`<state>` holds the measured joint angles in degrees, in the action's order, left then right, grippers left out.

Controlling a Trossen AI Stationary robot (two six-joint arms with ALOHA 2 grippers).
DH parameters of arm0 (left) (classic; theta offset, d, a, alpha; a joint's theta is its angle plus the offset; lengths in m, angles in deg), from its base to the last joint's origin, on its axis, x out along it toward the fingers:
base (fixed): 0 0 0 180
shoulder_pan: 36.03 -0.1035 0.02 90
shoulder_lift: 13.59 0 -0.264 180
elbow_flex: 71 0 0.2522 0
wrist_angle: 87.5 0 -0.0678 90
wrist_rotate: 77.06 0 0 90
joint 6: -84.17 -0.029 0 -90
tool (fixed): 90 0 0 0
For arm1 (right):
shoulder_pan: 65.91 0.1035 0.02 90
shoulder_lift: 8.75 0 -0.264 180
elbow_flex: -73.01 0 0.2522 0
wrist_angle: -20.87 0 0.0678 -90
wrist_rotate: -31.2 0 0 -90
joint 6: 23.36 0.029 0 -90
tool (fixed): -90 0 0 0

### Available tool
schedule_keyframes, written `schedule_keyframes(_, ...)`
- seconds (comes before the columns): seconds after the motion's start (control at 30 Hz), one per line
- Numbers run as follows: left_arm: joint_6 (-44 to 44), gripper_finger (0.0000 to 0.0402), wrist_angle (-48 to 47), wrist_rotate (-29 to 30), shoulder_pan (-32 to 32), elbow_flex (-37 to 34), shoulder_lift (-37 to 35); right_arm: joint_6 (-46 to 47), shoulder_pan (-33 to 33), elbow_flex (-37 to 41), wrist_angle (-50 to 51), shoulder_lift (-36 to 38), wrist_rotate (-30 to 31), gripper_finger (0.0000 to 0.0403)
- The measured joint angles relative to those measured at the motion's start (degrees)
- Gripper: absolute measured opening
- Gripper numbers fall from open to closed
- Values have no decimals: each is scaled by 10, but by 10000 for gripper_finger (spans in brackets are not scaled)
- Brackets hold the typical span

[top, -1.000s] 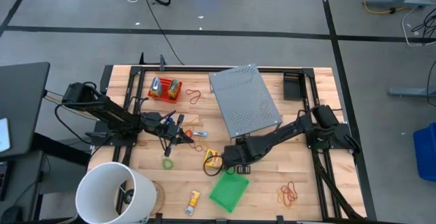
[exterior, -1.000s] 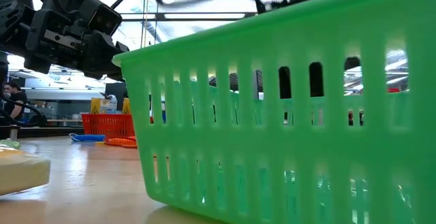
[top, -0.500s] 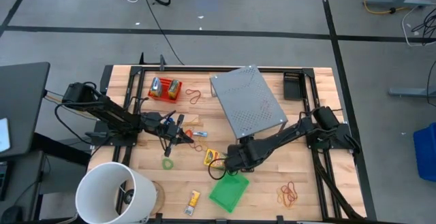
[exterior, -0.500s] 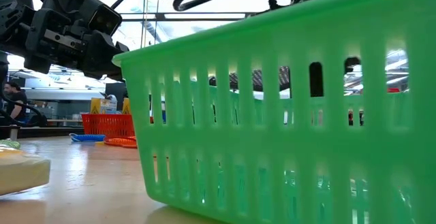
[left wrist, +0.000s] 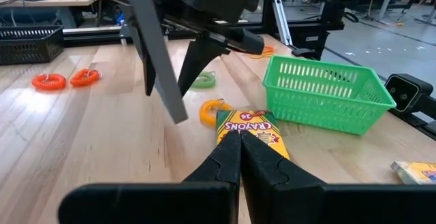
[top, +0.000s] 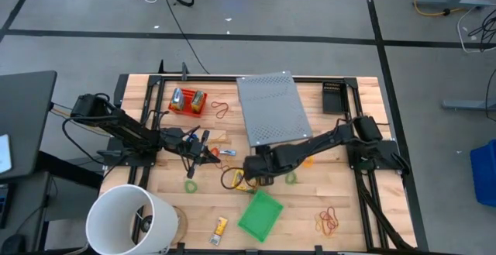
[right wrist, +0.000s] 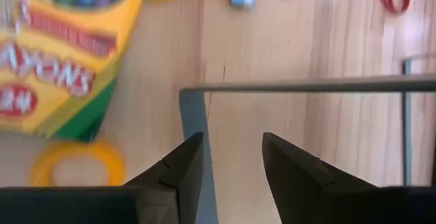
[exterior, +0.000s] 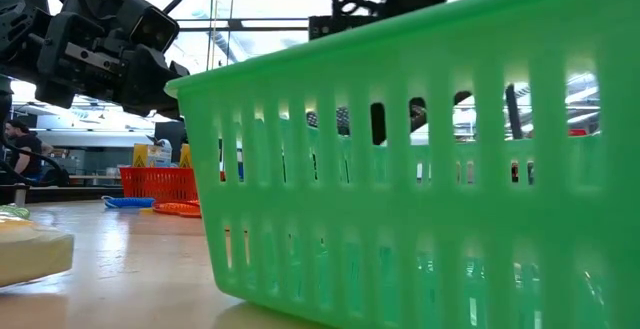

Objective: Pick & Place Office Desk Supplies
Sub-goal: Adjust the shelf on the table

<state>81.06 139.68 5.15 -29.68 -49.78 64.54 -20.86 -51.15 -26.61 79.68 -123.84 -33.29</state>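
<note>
A yellow-and-green crayon box (top: 241, 180) lies flat on the table, with a yellow loop (left wrist: 212, 109) beside it. My right gripper (top: 249, 171) hangs just over them, pointing steeply down, its fingers (right wrist: 174, 173) open with only bare wood between them. A grey strip (right wrist: 194, 122) of the big perforated metal box (top: 267, 108) stands close by one finger. My left gripper (top: 211, 153) is shut at the table's left middle and points at the crayon box (left wrist: 251, 130) from a short way off. Green loops (top: 191, 185) and orange loops (top: 329, 222) lie loose on the wood. My right gripper has nothing between its fingers. One finger stands right beside the metal box's grey strip (left wrist: 155, 54); whether it touches the strip, I cannot tell.
A green slotted basket (top: 260, 214) stands near the front edge, close to the low camera. A white bucket (top: 128, 220) fills the near left corner. A red basket (top: 188, 100) sits far left and a black tray (top: 333, 98) far right. A small yellow packet (top: 221, 225) lies near the front.
My right gripper has gone toward the table's left edge and a little toward the far edge, from the green basket's far corner to the crayon box. The grey metal box has turned about and now lies squarer to the table, shifted leftward.
</note>
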Motion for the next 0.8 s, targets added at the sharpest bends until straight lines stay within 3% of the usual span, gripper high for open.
schedule_keyframes(0.27, 1, 8, -17, 0, 0, 0, 0, -6, 3, 0, -5, 0, -101, 156)
schedule_keyframes(0.47, 1, 8, -18, 0, 0, 0, 0, -25, 31, 0, -38, 0, -111, 156)
schedule_keyframes(0.63, 1, 8, -18, 0, 0, 0, 0, -47, 39, 0, -74, 0, -86, 174)
schedule_keyframes(0.8, 2, 8, -18, 0, 0, 0, 0, -53, 25, -1, -83, 4, 36, 209)
